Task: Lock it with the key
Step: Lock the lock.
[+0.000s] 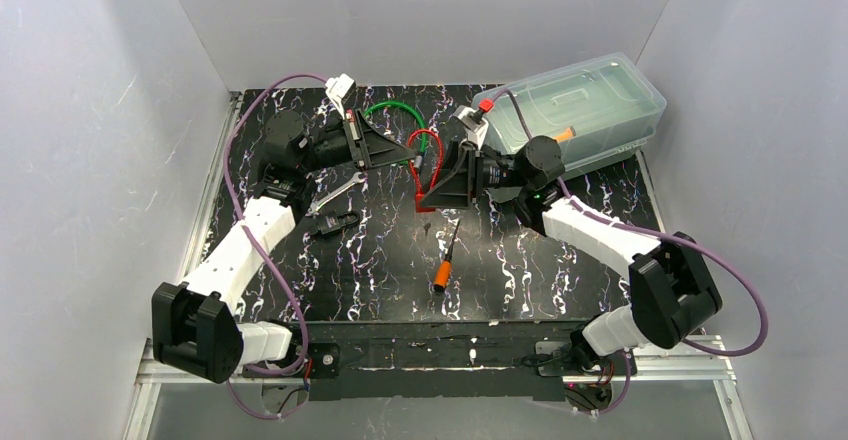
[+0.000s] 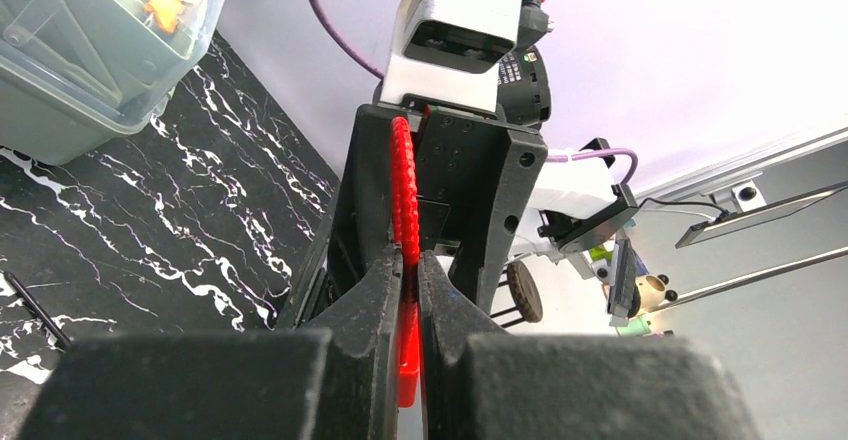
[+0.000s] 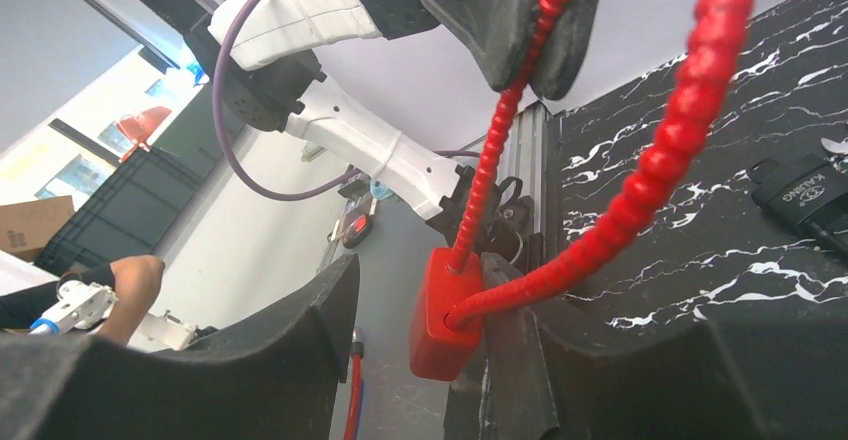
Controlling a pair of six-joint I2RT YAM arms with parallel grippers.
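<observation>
A red cable lock hangs between the two arms, its ribbed cable (image 1: 428, 136) looping above the table. My left gripper (image 2: 410, 255) is shut on the cable (image 2: 404, 190), and the red lock body (image 2: 407, 360) shows below its fingers. In the right wrist view the lock body (image 3: 445, 310) sits between the jaws of my right gripper (image 3: 425, 280). It rests against the right finger, with a wide gap to the left finger. A black padlock (image 1: 330, 223) lies flat on the table to the left, away from both grippers.
A green cable lock (image 1: 395, 110) lies at the back. A wrench (image 1: 335, 192) is beside the left arm, and an orange-handled screwdriver (image 1: 445, 260) lies mid-table. A clear lidded plastic box (image 1: 580, 100) stands at the back right. White walls enclose the table.
</observation>
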